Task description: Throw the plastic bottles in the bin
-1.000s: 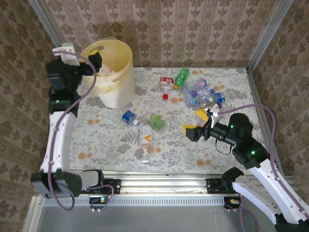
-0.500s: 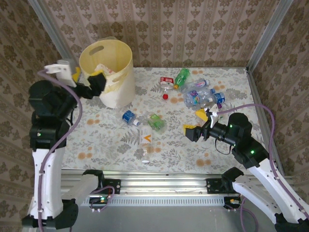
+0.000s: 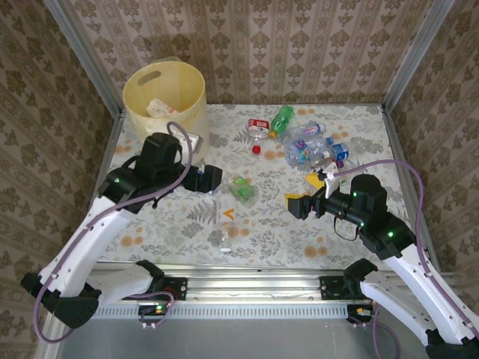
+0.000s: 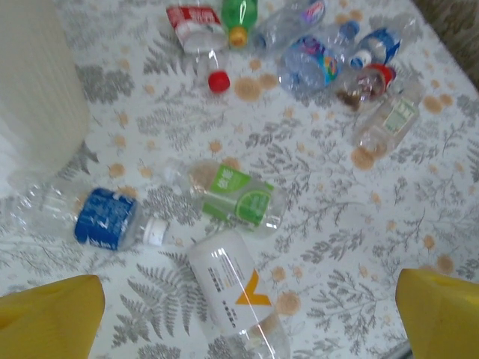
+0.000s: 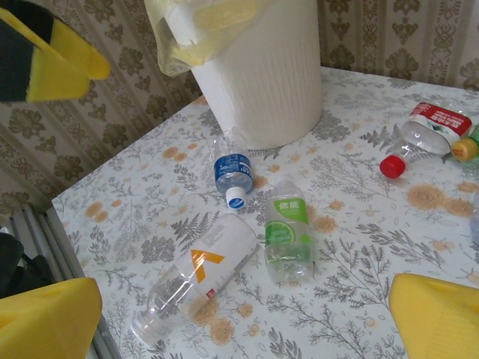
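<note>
Three plastic bottles lie mid-table: one with a white label and orange mark (image 3: pixel 227 217) (image 4: pixel 228 288) (image 5: pixel 198 273), one with a green label (image 3: pixel 241 187) (image 4: pixel 236 196) (image 5: pixel 288 228), and one with a blue label (image 4: pixel 105 218) (image 5: pixel 233 173). Several more bottles (image 3: pixel 308 146) (image 4: pixel 329 56) are heaped at the back right. The pale yellow bin (image 3: pixel 165 97) (image 5: pixel 262 67) stands at the back left. My left gripper (image 3: pixel 211 179) (image 4: pixel 243 321) hangs open above the white-label bottle, holding nothing. My right gripper (image 3: pixel 303 189) (image 5: pixel 239 318) stands open to the right of the three bottles, also holding nothing.
A red-label bottle (image 3: pixel 258 126) (image 5: pixel 434 123) with a red cap and a green bottle (image 3: pixel 282 118) lie near the back wall. Patterned walls enclose the table on three sides. A metal rail (image 3: pixel 247 284) runs along the near edge.
My left arm has swung from over the bin down and right to the middle of the table, above the three bottles. The right arm has barely moved.
</note>
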Controlling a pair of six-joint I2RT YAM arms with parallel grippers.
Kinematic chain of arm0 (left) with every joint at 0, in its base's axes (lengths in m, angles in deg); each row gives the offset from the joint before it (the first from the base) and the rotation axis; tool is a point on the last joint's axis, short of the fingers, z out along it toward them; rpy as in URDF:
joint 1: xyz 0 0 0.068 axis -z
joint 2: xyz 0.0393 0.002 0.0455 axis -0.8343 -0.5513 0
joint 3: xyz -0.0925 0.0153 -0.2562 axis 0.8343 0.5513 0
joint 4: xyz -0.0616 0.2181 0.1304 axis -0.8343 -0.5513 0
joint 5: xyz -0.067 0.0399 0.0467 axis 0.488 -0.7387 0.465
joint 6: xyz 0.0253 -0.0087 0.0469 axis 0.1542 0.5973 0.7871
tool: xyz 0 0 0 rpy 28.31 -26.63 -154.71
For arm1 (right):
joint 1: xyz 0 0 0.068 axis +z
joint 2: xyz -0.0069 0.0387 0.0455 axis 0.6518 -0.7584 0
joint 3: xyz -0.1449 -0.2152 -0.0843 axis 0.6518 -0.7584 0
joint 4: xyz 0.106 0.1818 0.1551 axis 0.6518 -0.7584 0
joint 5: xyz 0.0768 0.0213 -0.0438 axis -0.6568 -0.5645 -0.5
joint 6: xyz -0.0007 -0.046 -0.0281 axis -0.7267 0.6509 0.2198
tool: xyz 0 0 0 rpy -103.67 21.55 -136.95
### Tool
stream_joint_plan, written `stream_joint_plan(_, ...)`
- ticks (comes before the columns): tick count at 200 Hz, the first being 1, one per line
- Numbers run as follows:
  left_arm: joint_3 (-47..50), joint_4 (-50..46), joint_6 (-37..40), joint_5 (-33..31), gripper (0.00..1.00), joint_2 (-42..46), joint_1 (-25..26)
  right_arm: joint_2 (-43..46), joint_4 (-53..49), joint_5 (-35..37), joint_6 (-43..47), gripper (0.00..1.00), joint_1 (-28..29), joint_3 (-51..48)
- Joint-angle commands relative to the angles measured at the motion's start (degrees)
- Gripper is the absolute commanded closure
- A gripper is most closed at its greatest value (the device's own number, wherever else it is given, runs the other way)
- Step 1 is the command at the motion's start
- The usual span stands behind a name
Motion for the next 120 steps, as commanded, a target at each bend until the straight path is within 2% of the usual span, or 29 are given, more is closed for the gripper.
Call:
stream_joint_plan(1, 1.03, -3.05, -3.90, -0.99, 0.00, -2.16, 2.02, 0.48, -1.75, 2.49, -0.73, 0.00, 0.42, 2.02)
stream_joint_plan(70, 5.87, -0.03, -8.92, 3.65, 0.00, -10.09, 5.62, 0.28, -4.39, 3.95, -1.19, 0.00, 0.44, 3.07)
stream_joint_plan(120, 9.30, 4.20, -10.98, 5.10, 0.00, -15.16, 7.10, 0.38, -5.03, -0.69, -0.85, 0.00, 0.47, 3.40)
